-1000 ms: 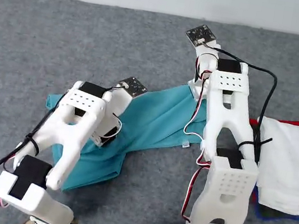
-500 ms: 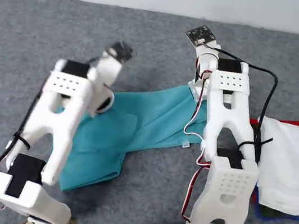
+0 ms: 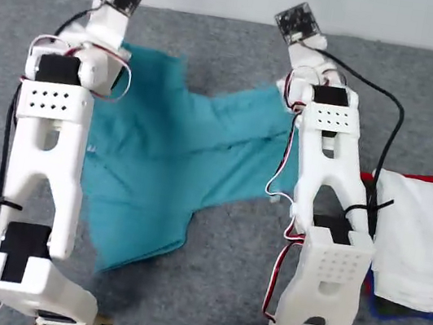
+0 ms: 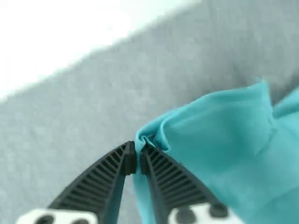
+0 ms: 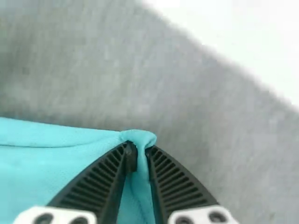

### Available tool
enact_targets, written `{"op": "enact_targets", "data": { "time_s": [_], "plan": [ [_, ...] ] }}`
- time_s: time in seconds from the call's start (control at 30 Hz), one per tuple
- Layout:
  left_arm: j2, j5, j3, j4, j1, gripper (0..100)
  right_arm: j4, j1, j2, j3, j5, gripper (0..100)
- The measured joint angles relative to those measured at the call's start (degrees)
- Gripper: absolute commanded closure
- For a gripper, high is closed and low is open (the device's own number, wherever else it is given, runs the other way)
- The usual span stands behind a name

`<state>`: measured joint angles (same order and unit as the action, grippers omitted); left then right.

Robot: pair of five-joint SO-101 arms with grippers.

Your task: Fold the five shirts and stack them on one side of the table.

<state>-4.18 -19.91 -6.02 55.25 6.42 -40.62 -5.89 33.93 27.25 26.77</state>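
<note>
A teal shirt (image 3: 163,162) is partly lifted off the grey carpet between my two arms. My left gripper (image 4: 138,158) is shut on a bunched corner of the teal shirt (image 4: 219,140) near the table's far left. My right gripper (image 5: 138,158) is shut on another edge of the teal shirt (image 5: 56,163) at the far middle. In the high view the left arm (image 3: 49,128) stretches far out on the left and the right arm (image 3: 326,147) does the same at centre right, with the cloth pulled between them.
A stack of folded shirts with a white one (image 3: 422,240) on top sits at the right edge, red and dark layers peeking out below. Bare grey carpet (image 3: 201,309) lies in front of the teal shirt, and a white wall runs along the back.
My left arm swung from the near middle out to the far left, lifting its corner of the teal shirt and spreading the cloth wider. The right arm shifted slightly farther back.
</note>
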Motion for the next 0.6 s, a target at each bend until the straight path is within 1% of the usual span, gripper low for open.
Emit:
{"op": "enact_targets", "data": {
  "time_s": [0.13, 0.23, 0.33, 0.4, 0.47, 0.6],
  "plan": [
    [0.00, -0.09, 0.00, -11.69, -0.09, 99, 7.30, 0.00, 0.09, 2.11, 0.00, 98.8],
    [-0.09, -0.09, 0.00, -16.70, 0.26, 99, 9.67, 0.00, 0.09, 7.03, 0.00, 98.8],
    [-0.09, -0.09, 0.00, -21.27, 1.14, 99, 9.85, -0.09, 3.25, 12.57, 0.00, 98.8],
    [-0.09, -0.09, 0.00, -22.33, 1.67, 99, 9.49, -0.35, 6.24, 14.77, 0.00, 98.8],
    [-0.09, -0.09, -0.88, -21.71, 1.93, 99, 7.12, -0.35, 7.91, 16.35, 0.00, 98.8],
    [-0.09, -0.09, -5.10, -16.18, 1.93, 99, -3.08, -0.62, 8.35, 19.52, 0.00, 98.8]
  ]
}}
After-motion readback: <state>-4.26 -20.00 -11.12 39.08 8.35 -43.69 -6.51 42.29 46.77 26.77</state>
